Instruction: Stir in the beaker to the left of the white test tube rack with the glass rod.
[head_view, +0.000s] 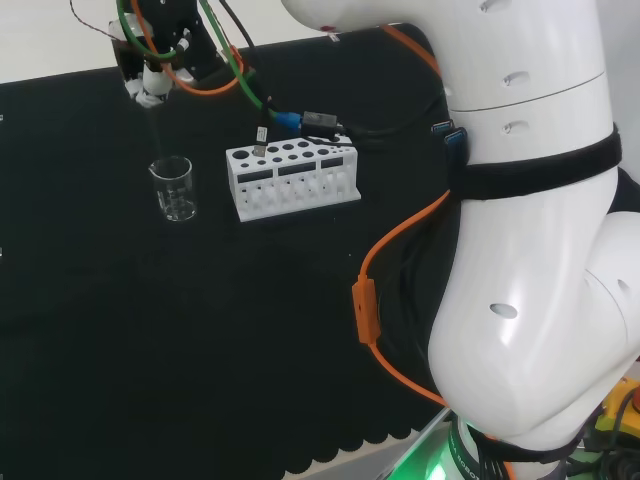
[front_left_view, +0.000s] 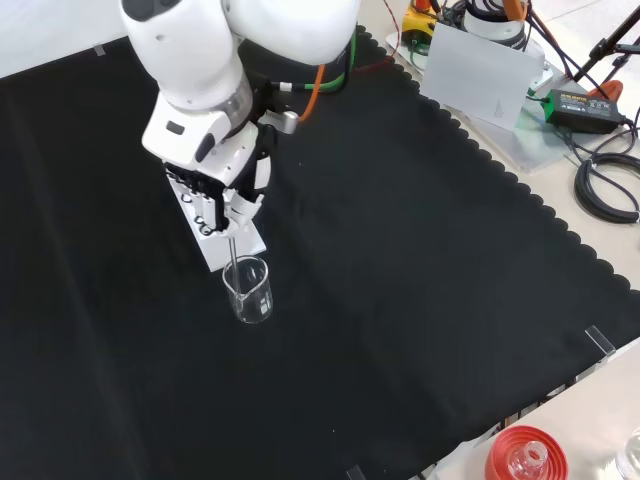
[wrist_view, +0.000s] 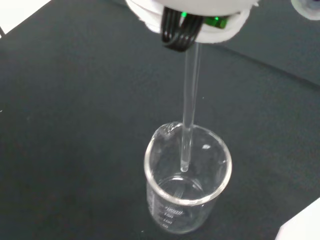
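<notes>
The hand (front_left_view: 232, 195) is hanging above the beaker (head_view: 174, 189) with its fingers curled round the upper end of the glass rod (wrist_view: 189, 110), so it is grasping the rod; the rod is running down, close to upright, from the hand into the beaker's mouth. The beaker is standing upright on the black cloth (head_view: 200, 340), just to the left of the white test tube rack (head_view: 291, 178) in the head view, near it but apart; in the front view the beaker (front_left_view: 249, 290) is sitting just below the rack, which the hand is partly covering. In the wrist view the rod's lower tip is sitting inside the rim of the beaker (wrist_view: 188, 200), above the base and apparently not touching it; whether it is touching the wall cannot be told. The beaker is looking empty or nearly so; any clear liquid in it cannot be made out. As to progress, I am judging that the rod is already picked up, carried over and lowered into the correct vessel; what is remaining is the stirring itself, circling the tip within the glass without knocking the wall or tipping the beaker, and perhaps lowering the tip somewhat further first.
</notes>
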